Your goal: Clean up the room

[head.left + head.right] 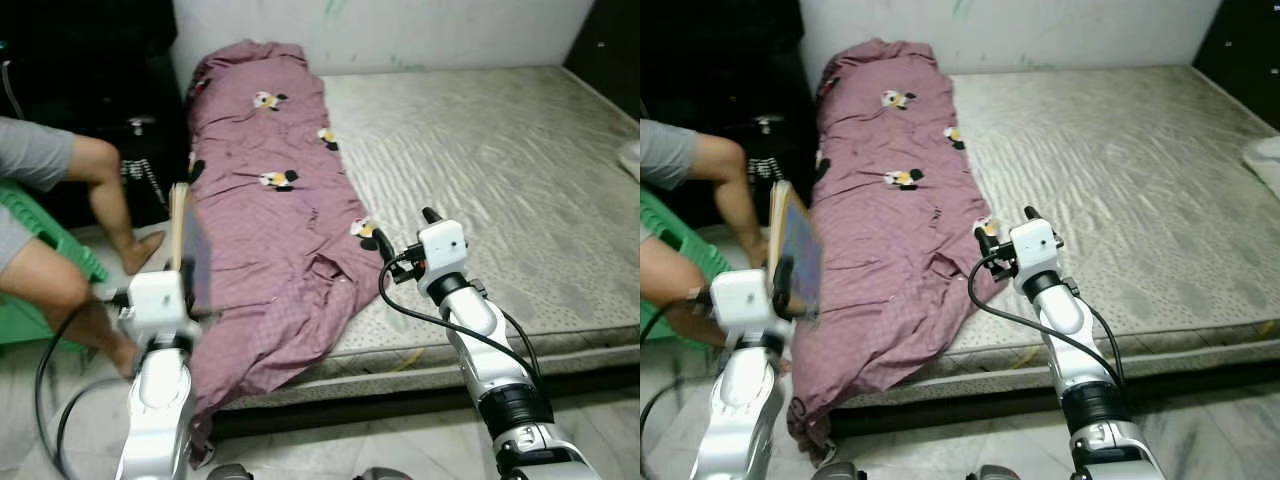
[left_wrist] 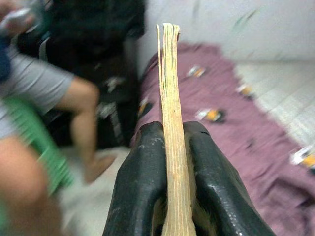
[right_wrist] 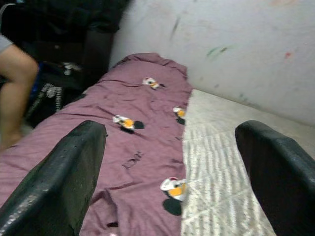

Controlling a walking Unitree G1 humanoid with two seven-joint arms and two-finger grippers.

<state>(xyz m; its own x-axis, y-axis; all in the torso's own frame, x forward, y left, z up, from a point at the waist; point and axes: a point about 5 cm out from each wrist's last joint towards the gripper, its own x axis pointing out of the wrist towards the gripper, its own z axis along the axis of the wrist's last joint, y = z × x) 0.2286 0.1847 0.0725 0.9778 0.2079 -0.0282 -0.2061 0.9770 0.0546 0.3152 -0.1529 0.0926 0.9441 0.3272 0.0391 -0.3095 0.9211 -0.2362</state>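
Left hand (image 2: 172, 162): we see its fingers clamped on a thin book (image 1: 795, 250), held upright at the bed's near-left edge.
Right hand (image 1: 400, 230): fingers apart, over the bare mattress just right of the purple blanket (image 1: 270, 200).
Bed (image 1: 500, 170): blanket along its left side.
Person (image 1: 60, 230): seated far left.

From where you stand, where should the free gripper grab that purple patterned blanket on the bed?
Probably the purple patterned blanket at its raised fold near the mattress edge, approached from the right by the open right gripper; the bunched cloth there gives something to pinch.
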